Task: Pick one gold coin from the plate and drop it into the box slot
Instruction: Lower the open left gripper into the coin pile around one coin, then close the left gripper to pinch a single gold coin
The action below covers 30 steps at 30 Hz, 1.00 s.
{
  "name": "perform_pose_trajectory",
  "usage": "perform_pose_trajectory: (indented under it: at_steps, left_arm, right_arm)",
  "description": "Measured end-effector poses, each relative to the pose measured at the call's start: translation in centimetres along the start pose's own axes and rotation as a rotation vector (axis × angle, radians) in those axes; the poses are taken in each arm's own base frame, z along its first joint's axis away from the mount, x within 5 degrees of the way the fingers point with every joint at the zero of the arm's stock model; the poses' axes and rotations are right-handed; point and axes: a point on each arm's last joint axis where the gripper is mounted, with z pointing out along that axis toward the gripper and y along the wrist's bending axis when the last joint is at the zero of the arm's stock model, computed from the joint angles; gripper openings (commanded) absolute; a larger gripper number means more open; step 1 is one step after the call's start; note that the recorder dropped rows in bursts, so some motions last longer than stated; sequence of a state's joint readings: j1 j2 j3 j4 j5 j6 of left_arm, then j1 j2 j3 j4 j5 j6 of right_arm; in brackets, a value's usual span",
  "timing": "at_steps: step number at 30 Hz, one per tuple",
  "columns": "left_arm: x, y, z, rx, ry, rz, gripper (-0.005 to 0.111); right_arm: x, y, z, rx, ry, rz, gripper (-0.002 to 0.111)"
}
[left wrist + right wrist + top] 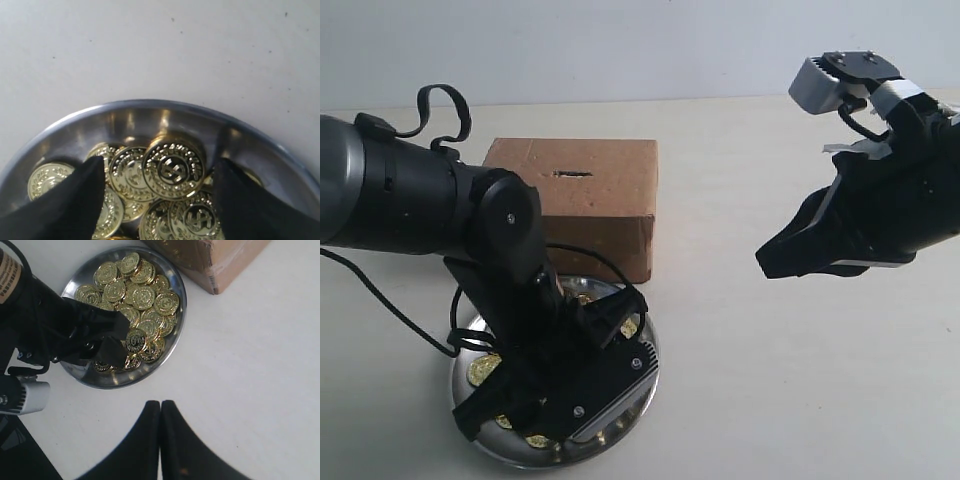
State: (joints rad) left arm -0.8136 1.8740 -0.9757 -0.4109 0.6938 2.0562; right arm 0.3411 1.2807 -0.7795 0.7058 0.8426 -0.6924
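Observation:
The shiny silver plate [651, 372] lies in front of the brown box [590, 205], whose dark slot [572, 174] is on its top face. Several gold coins [173, 168] are heaped in the plate [150, 106]. My left gripper [160, 177] is lowered into the plate and open, one black finger on each side of the topmost coin, with nothing clamped. The right wrist view shows this same gripper [121, 340] over the coins [142, 296]. Off to the right, above the bare table, hangs my right gripper [161, 405], shut and holding nothing.
The left arm [430, 200] reaches over the plate and hides much of it in the exterior view. A black cable [380, 295] trails beside the arm. The box corner [215, 262] stands close to the plate rim [183, 300].

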Motion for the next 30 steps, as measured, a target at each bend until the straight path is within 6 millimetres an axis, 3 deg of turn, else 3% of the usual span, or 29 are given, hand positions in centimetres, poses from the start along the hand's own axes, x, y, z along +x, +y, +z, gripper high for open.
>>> perform_pose_trajectory:
  at_steps: [13,18,30]
  left_arm:
    - [0.06,-0.34,0.14,0.009,0.008,-0.082,0.06]
    - [0.02,-0.37,-0.13,-0.003,0.012,-0.086,0.052]
    - [0.03,-0.34,-0.13,-0.006,0.014,-0.086,0.055]
  right_arm:
    - [0.0,0.0,0.0,0.0,0.0,0.0,0.0]
    - [0.01,0.01,0.0,-0.001,0.001,0.0,0.0]
    - [0.01,0.01,0.0,-0.001,0.001,0.0,0.0]
